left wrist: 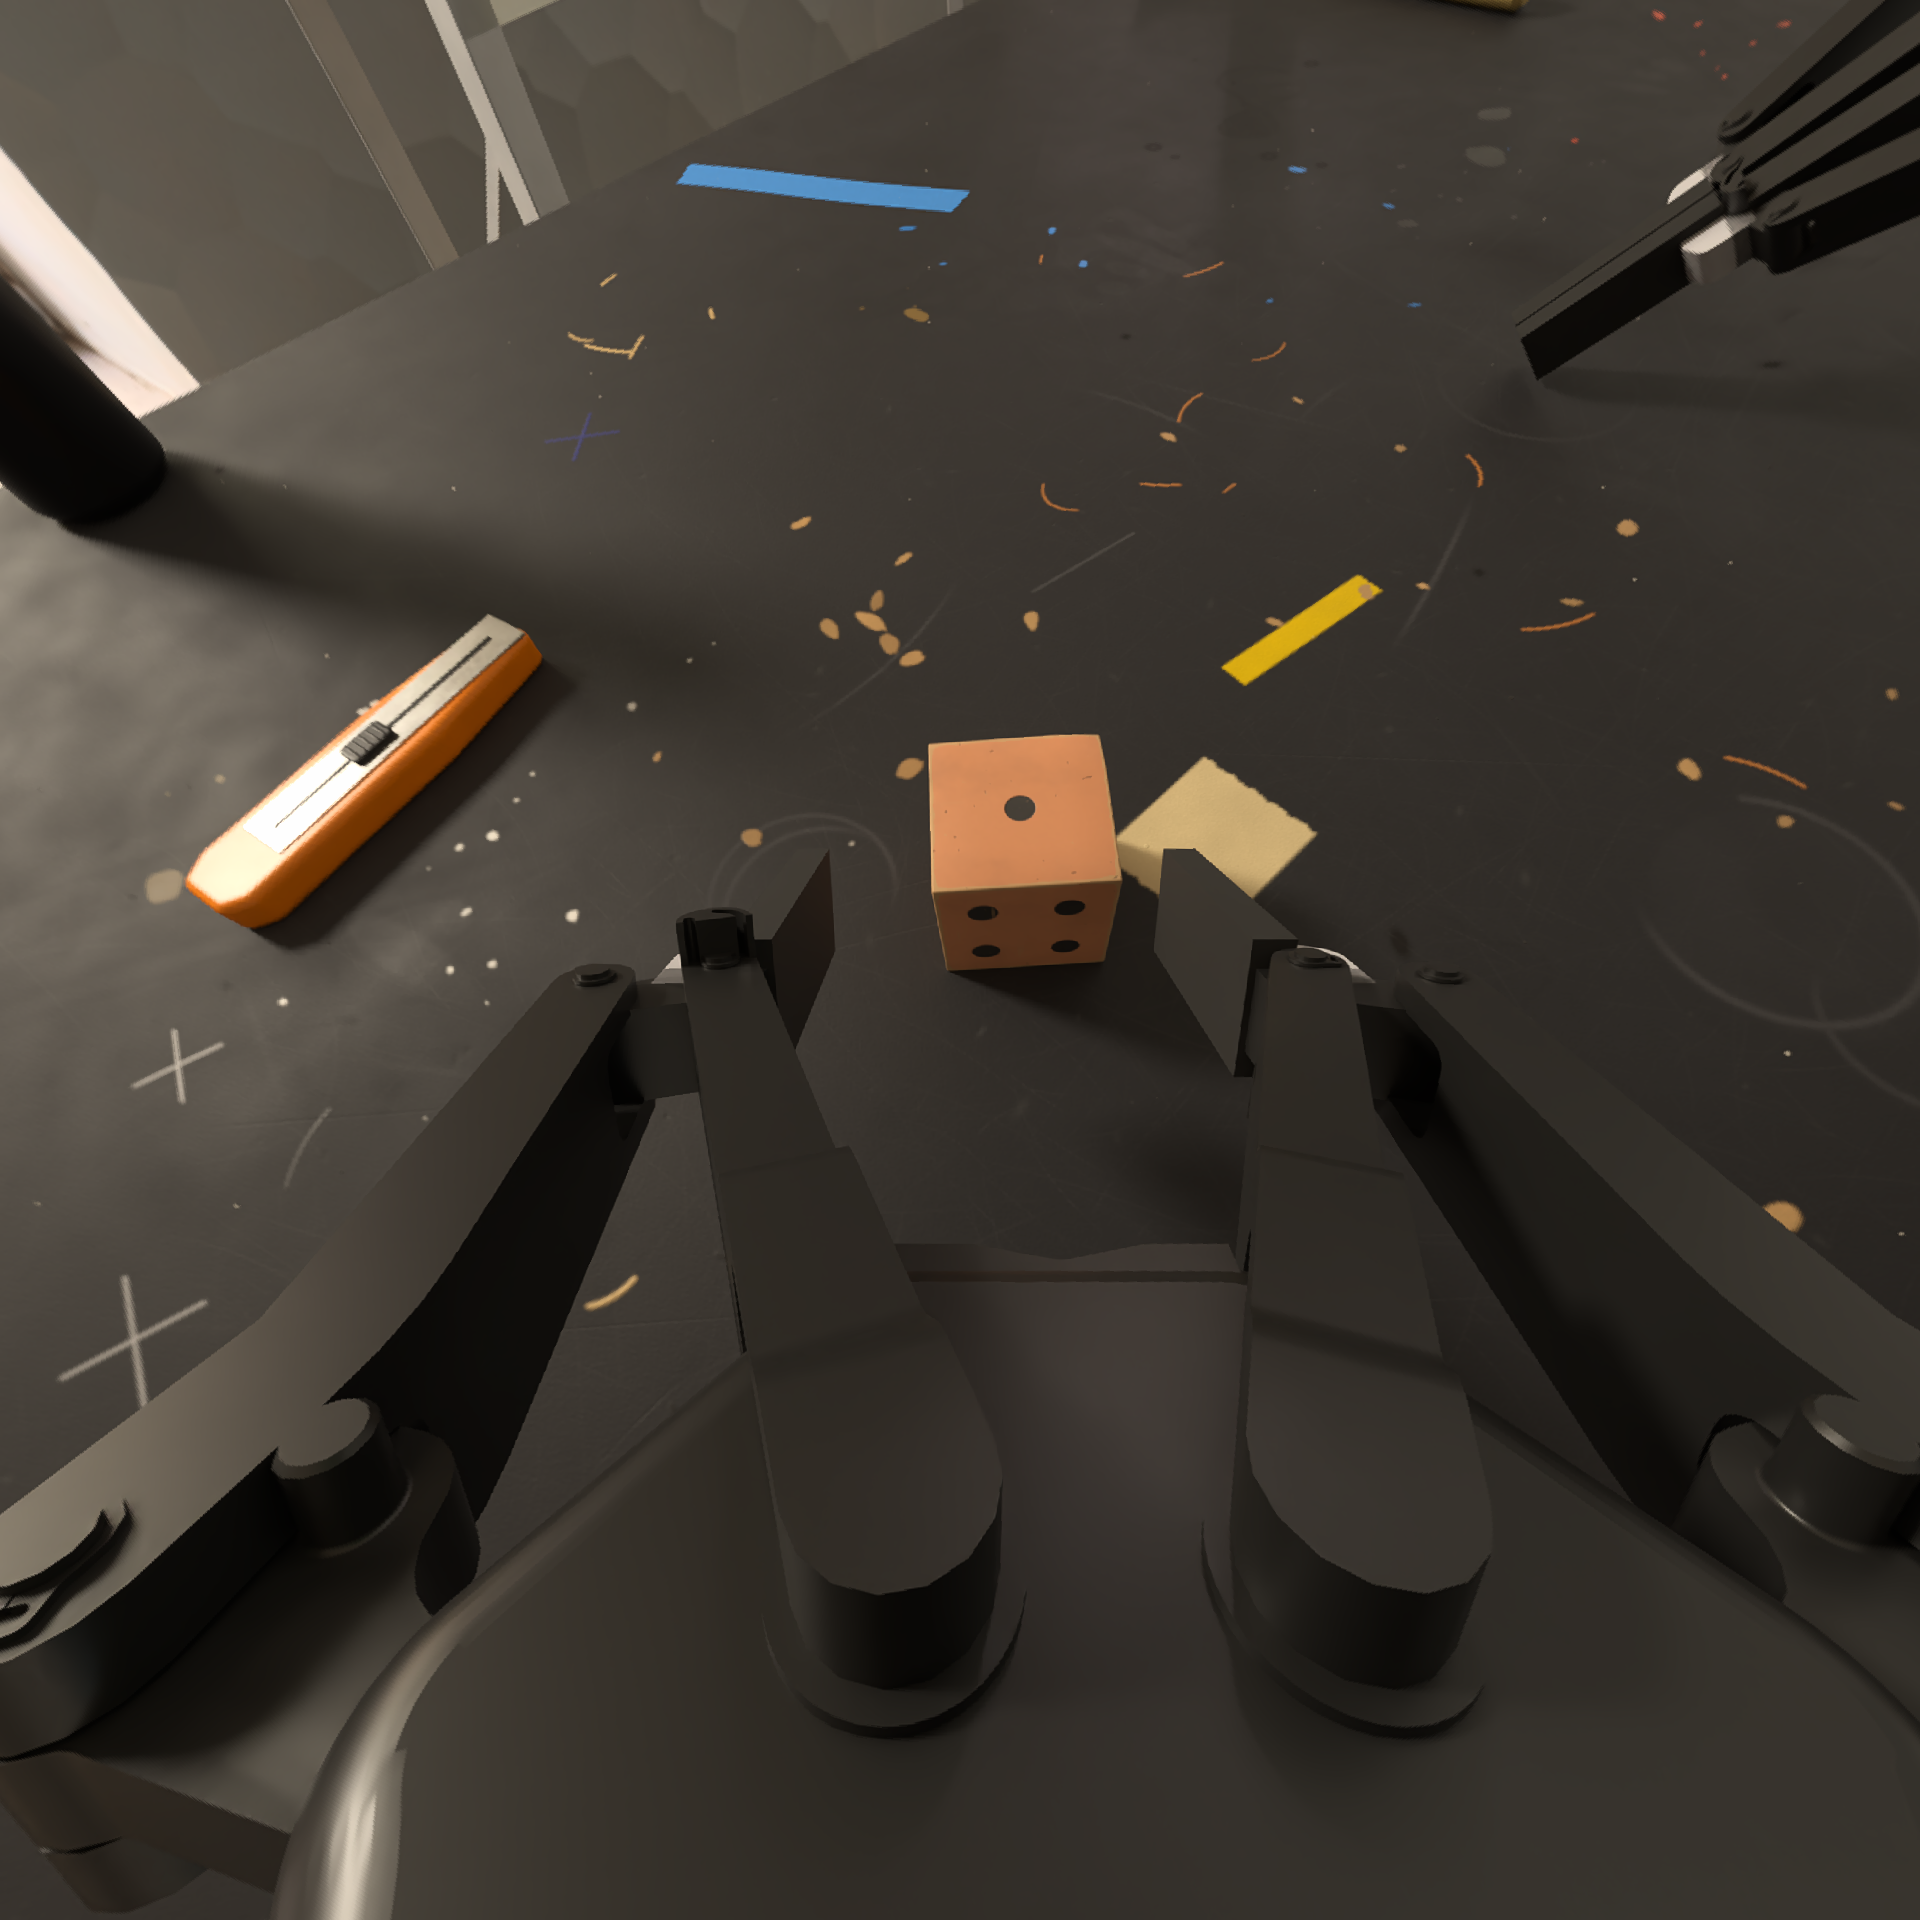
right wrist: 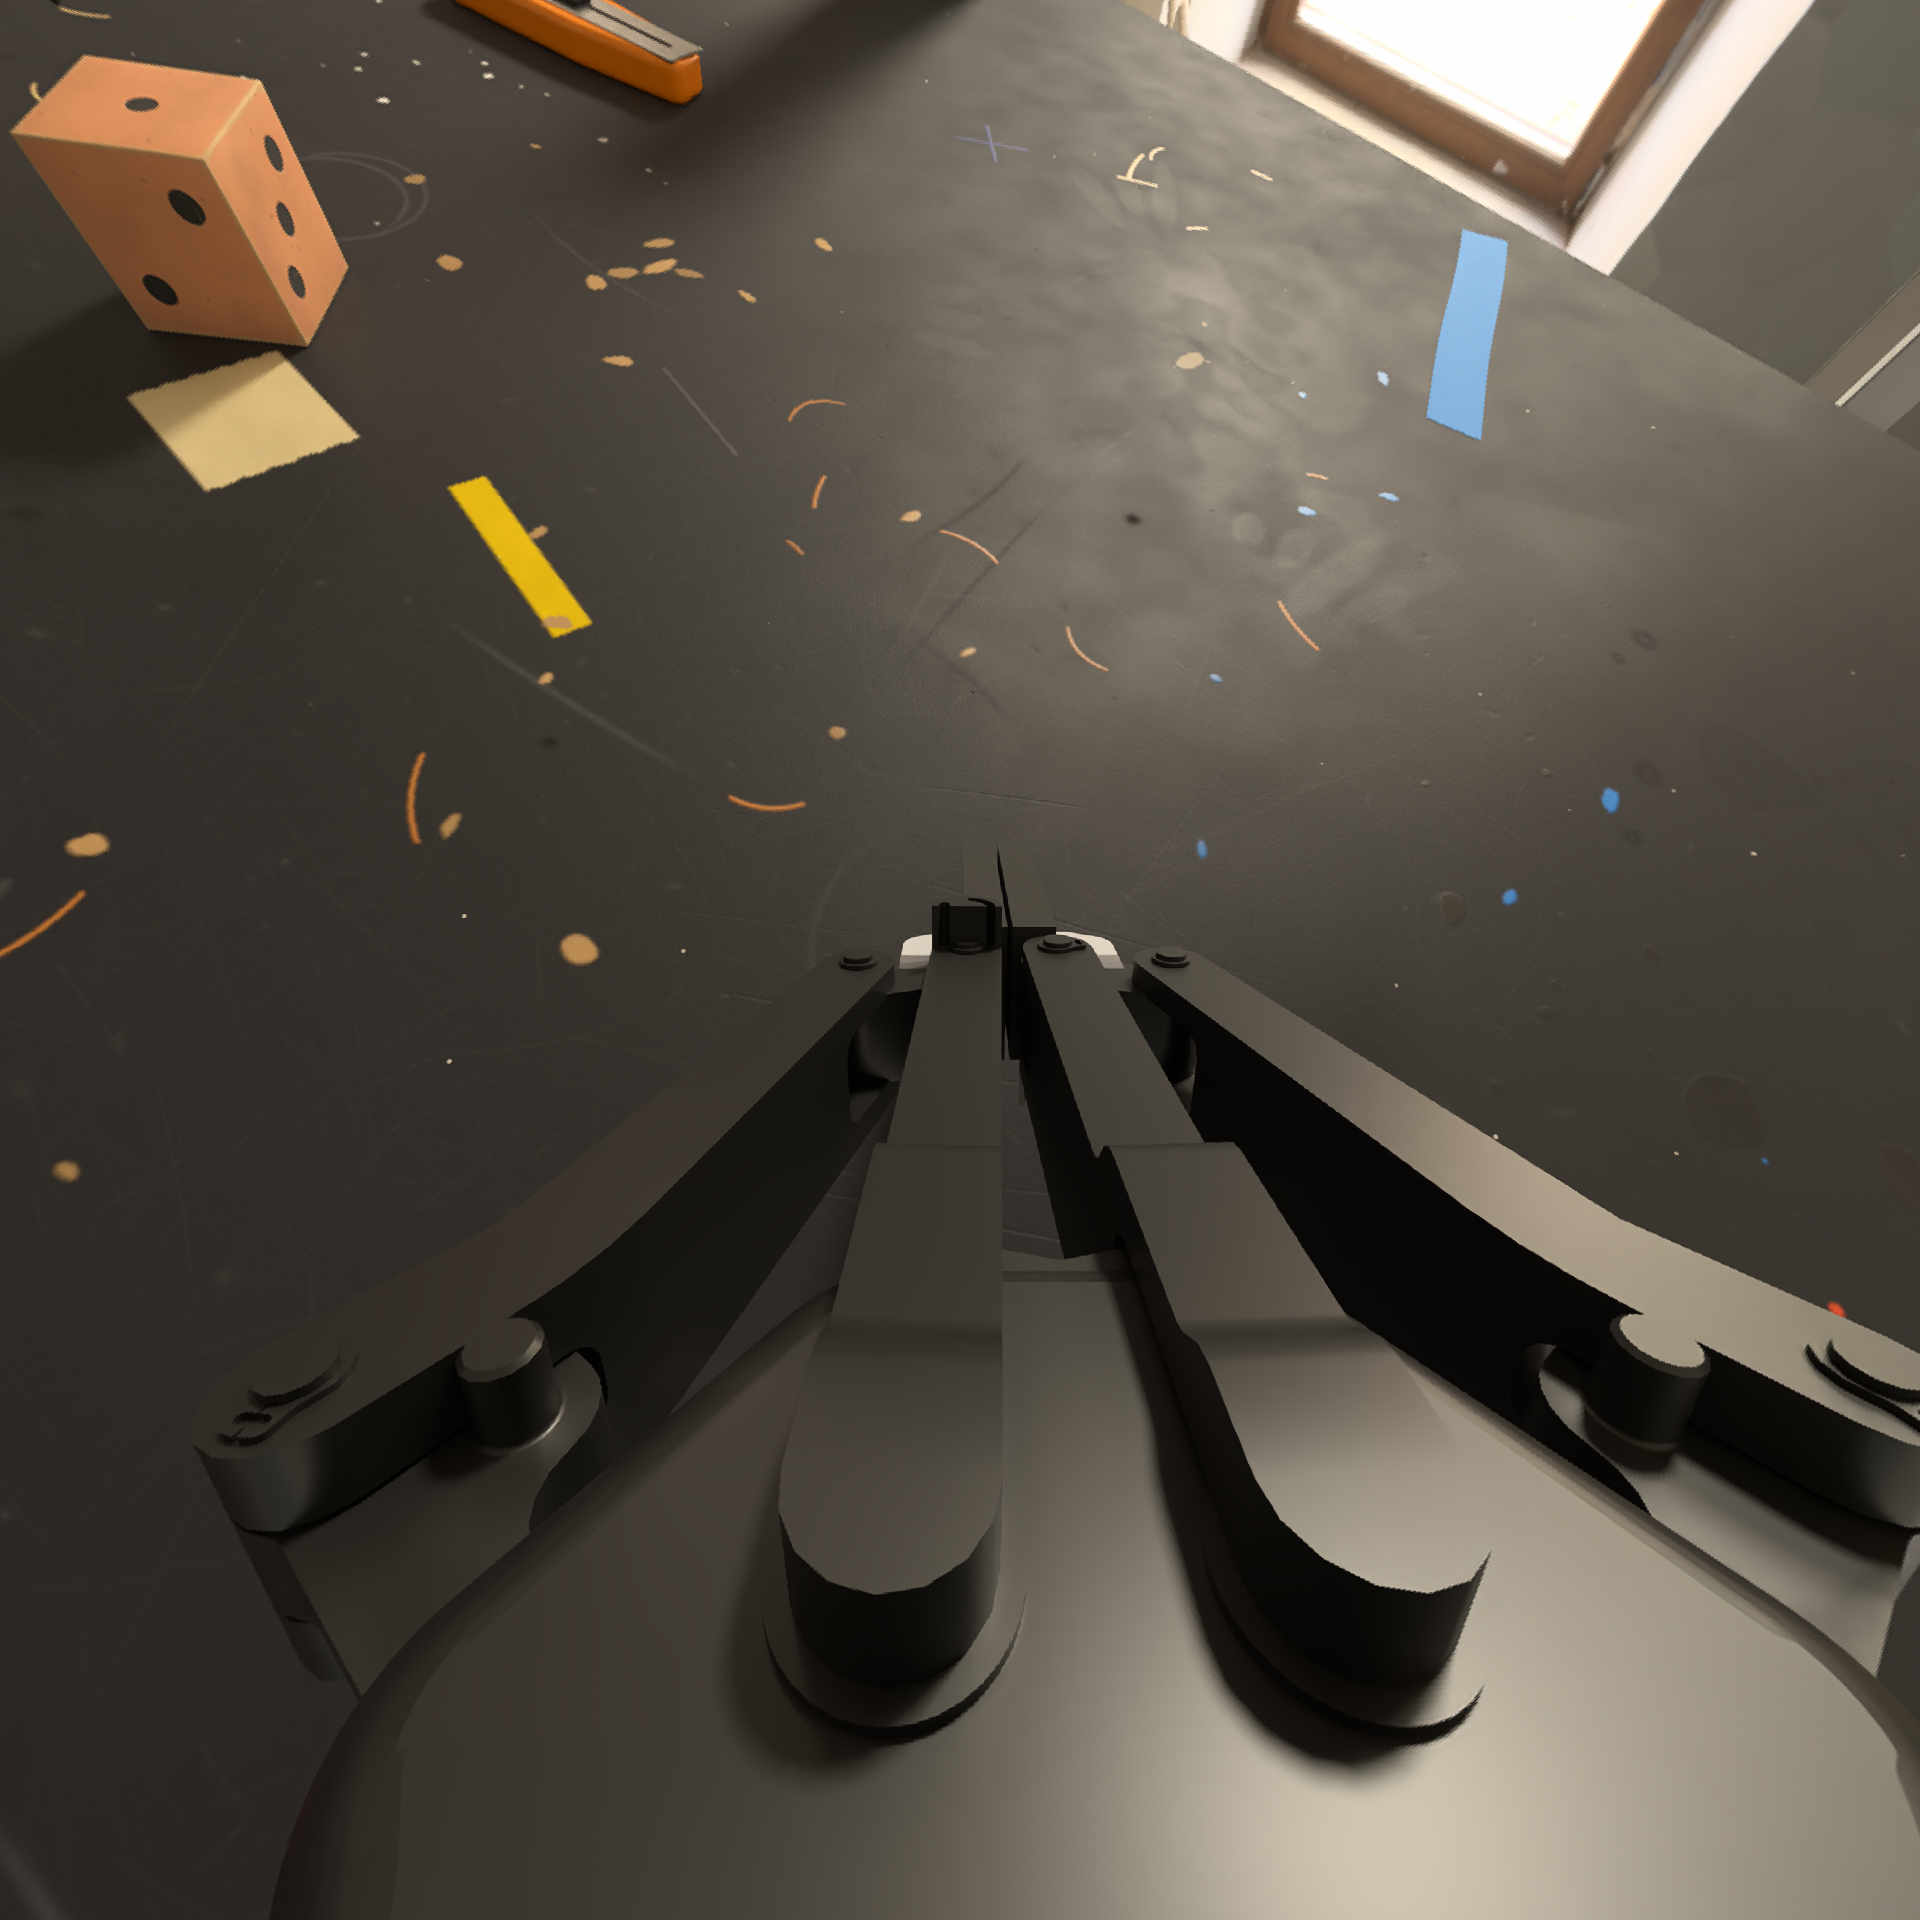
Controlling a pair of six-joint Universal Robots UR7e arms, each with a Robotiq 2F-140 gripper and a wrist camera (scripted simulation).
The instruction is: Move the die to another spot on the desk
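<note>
On the left part of the dark desk (left wrist: 1039, 436) an orange utility knife (left wrist: 364, 774) is lying flat, its long axis running slantwise toward the far edge, well apart from the die. Behind it, close to the far-left edge, a black cylinder (left wrist: 73, 436) is standing.

The die (left wrist: 1023, 852) is sitting in the middle area of the desk, all its sides being equal, so it is having no long axis. Its one-dot face is pointing up and its four-dot face is looking toward the left gripper (left wrist: 997, 904). This gripper is standing open, one finger on each side of the die, not touching it.

Just beside the die, to the right, a beige paper square (left wrist: 1226, 826) is lying flat, then a yellow strip (left wrist: 1299, 629) farther, and a blue strip (left wrist: 821, 187) near the far edge.

The right gripper (right wrist: 1000, 883) is hanging over bare desk with its fingers pressed together, holding nothing, well apart from the die (right wrist: 182, 197)
</note>
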